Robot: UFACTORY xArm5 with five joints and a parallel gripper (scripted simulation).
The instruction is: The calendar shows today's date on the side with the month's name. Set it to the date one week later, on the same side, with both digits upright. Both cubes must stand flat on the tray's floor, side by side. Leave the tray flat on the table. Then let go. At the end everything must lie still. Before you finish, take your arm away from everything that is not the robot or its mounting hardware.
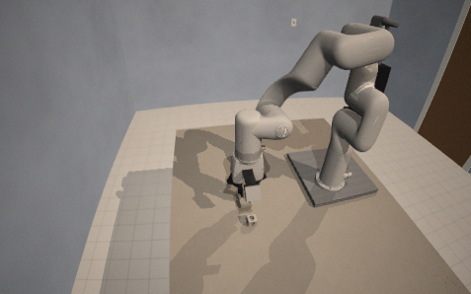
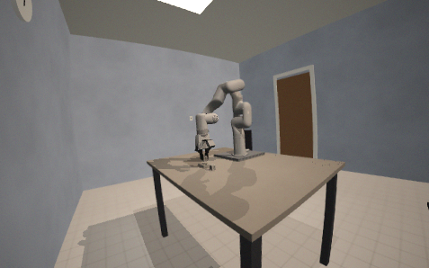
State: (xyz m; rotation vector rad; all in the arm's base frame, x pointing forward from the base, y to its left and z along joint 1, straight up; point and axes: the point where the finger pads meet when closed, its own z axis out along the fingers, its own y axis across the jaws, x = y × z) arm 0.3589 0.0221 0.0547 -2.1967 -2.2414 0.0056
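Observation:
My gripper (image 1: 244, 199) points straight down over the left middle of the table. It is shut on a small tan cube (image 1: 245, 201), held just above the table top. Right in front of it lies the small calendar tray, with a pale cube (image 1: 252, 218) showing a dark digit; I cannot read the digit at this size. The held cube is close behind the tray and apart from it. In the exterior view the gripper (image 2: 204, 156) hangs above the tray and cube (image 2: 209, 166), which are only a tiny cluster on the table there.
The arm's grey base plate (image 1: 332, 178) sits at the back right of the table. The table's left edge (image 1: 172, 197) is a short way from the tray. A brown door (image 2: 295, 116) stands behind the table.

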